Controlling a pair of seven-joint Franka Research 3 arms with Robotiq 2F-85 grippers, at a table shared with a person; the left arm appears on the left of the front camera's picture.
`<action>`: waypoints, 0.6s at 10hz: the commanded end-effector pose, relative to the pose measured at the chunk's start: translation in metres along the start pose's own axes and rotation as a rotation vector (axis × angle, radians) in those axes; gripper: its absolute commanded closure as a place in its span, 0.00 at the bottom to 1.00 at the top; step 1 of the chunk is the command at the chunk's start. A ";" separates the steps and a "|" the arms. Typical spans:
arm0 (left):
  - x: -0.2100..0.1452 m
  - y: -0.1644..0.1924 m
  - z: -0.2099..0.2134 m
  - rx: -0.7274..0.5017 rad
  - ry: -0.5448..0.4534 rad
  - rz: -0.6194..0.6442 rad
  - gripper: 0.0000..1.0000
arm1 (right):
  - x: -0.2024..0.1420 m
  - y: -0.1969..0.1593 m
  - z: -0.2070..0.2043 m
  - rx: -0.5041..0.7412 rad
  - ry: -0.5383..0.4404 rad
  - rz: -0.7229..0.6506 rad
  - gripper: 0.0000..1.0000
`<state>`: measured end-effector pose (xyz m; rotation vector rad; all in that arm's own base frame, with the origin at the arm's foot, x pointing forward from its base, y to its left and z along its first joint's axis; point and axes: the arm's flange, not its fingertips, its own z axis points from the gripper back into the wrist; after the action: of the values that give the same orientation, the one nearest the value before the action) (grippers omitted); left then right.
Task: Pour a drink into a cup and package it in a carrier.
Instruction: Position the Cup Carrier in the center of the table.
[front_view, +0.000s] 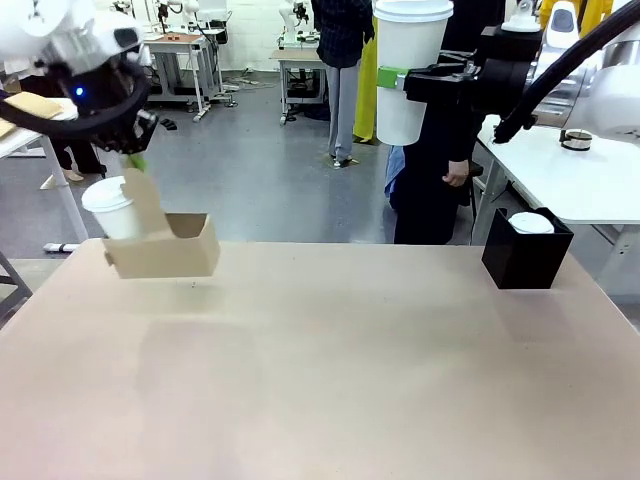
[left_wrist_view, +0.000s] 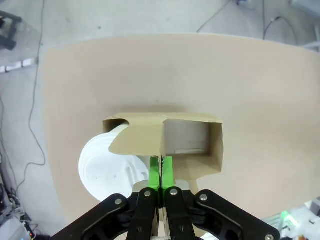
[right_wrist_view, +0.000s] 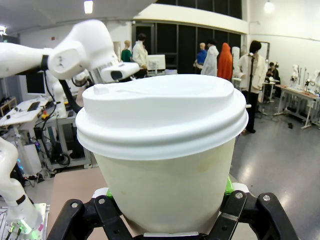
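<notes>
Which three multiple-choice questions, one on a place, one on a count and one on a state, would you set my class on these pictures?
1. Where is the carrier?
A) at the table's left side, held in the left gripper
B) at the table's right side
C) on the floor

2. How many cups stand in the carrier?
A) none
B) one
C) two

3. What state is the right gripper in?
A) open and empty
B) shut on a lidded cup
C) shut on the carrier

Answers:
1 A: the left gripper's shut pads pinch its handle panel from above.
2 B: the left wrist view shows a white lid in one slot and nothing in the other.
3 B: its green pads press the cup's sides, high above the table.
</notes>
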<state>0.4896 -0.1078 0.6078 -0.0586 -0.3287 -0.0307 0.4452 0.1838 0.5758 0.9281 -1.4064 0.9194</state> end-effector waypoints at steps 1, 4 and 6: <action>-0.006 -0.064 0.019 0.032 -0.002 0.015 0.98 | 0.002 0.001 -0.001 0.005 -0.013 0.013 0.19; -0.025 -0.169 0.006 0.034 0.029 0.049 0.98 | 0.002 0.001 -0.001 0.005 -0.013 0.013 0.19; -0.043 -0.230 -0.024 0.077 0.027 0.048 0.98 | 0.002 0.001 -0.001 0.005 -0.013 0.013 0.19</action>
<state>0.4358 -0.3228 0.5875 -0.0278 -0.2891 0.0079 0.4451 0.1842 0.5758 0.9276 -1.4059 0.9207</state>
